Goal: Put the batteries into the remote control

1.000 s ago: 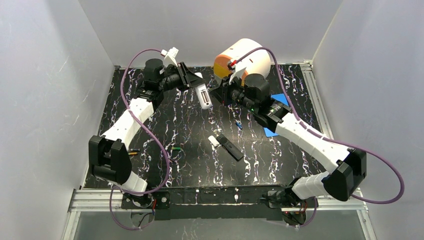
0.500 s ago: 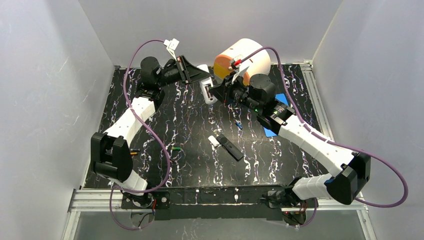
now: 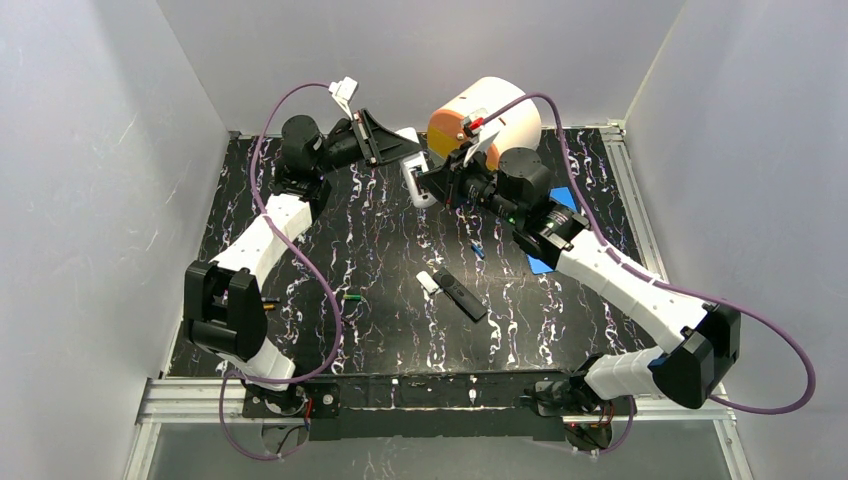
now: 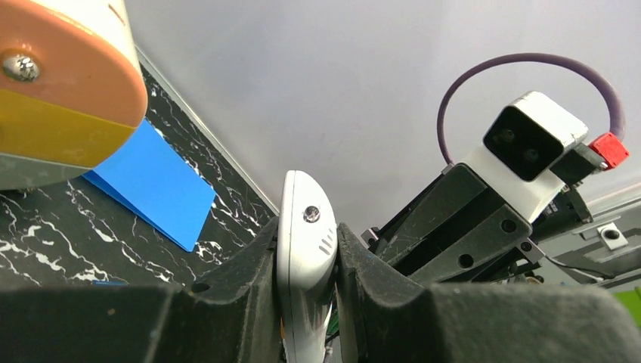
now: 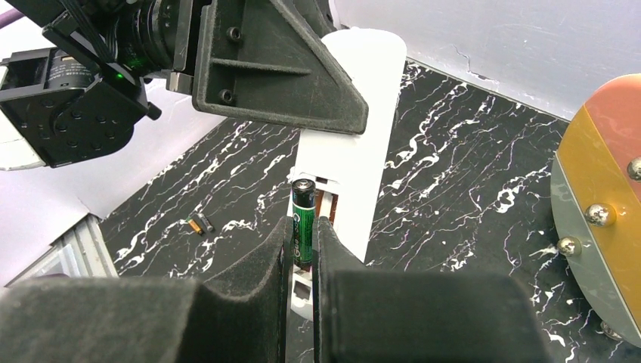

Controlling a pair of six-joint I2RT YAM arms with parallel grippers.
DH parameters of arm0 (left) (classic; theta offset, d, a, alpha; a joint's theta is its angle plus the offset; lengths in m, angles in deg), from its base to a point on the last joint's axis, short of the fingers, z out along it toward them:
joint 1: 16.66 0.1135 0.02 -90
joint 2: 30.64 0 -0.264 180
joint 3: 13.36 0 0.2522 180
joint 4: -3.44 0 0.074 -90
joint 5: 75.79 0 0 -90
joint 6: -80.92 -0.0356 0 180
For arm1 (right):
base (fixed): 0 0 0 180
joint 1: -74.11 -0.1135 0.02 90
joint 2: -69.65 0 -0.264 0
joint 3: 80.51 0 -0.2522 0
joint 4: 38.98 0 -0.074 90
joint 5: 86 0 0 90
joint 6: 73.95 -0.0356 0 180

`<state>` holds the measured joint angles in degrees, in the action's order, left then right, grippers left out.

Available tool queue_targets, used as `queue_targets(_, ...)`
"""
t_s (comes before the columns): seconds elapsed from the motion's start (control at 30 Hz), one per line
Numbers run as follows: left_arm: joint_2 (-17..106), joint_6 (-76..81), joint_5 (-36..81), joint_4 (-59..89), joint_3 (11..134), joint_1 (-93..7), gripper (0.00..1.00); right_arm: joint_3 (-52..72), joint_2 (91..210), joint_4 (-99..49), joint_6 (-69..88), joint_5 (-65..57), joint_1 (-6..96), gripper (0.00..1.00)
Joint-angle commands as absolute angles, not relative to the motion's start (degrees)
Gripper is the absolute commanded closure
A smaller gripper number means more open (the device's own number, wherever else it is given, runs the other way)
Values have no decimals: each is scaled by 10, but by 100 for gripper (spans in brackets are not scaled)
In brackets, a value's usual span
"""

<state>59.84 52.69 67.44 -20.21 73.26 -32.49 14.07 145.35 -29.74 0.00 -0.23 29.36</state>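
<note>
At the mat's (image 3: pixel 380 240) 9 o'clock edge in the top view, you have an orange-yellow cell (image 3: pixel 265 303) lying loose, and a loose green cell (image 3: pixel 350 297) lies toward 8 o'clock, well apart from it. Up at 12 o'clock your left gripper (image 4: pixel 306 265) is raised above the mat with its jaws clamped on the white remote (image 4: pixel 305 212), one pad on each broad face. The right wrist view shows that remote's battery bay open and facing your other arm. Immediately at its 3 o'clock side, your right gripper (image 5: pixel 304 227) has its jaws pinched on the green battery (image 5: pixel 304 198). That cell stands upright between the pads, and its upper end sits level with the open bay. You cannot tell whether it touches the remote. Just past the mat's centre toward 5 o'clock, the black remote (image 3: pixel 462 295) lies flat on a diagonal, with a small white piece (image 3: pixel 428 281) against its 10 o'clock end. The blue cell (image 3: pixel 478 248) lies near it at 1 o'clock. The blue sheet (image 3: pixel 558 198) lies at the mat's 2 o'clock, partly under your right arm. The orange-and-white drum (image 3: pixel 490 112) stands at the back edge at 1 o'clock.
</note>
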Motion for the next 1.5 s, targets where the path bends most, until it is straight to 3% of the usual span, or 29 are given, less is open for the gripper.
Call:
queue_targets(0.0, 571, 541, 658, -173, 724, -321, 100, 128, 1458, -318, 19, 12, 293, 87)
queue_targets(0.33, 572, 544, 660, -90, 744, -321, 100, 146, 1474, -315, 39, 24, 293, 87)
queue_targets(0.93, 586, 553, 641, 4, 787, -321, 100, 176, 1488, -294, 59, 17, 290, 77)
queue_targets(1.47, 592, 553, 642, 15, 798, -321, 100, 173, 1500, -307, 44, 32, 290, 71)
